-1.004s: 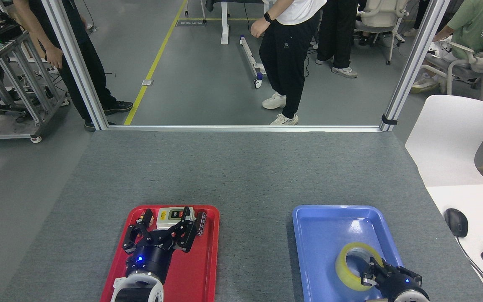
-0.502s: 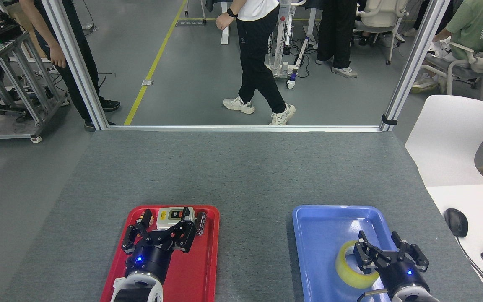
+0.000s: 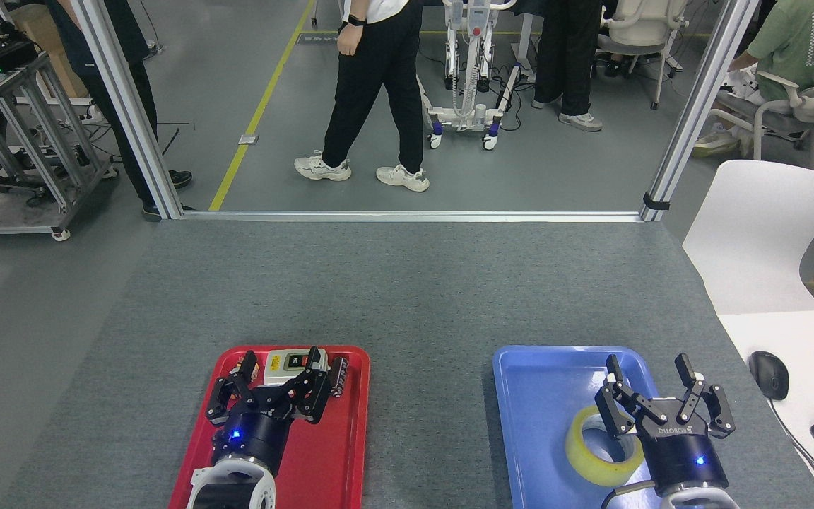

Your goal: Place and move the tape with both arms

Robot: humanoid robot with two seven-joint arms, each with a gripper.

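Yellowish tape (image 3: 594,459) is being carried flat by the blue tray (image 3: 541,396) on the grey desk (image 3: 407,290), in the tray's near right part. The right gripper (image 3: 651,378) is being held above the roll's right edge, fingers spread wide and empty. The left gripper (image 3: 269,382) is being held over the red tray (image 3: 347,452), fingers spread open around nothing, near a small white box (image 3: 287,362).

Glossy plastic blue tray (image 3: 534,396) – matt, rough grey felt tabletop (image 3: 407,283) – translucent tape (image 3: 594,459).
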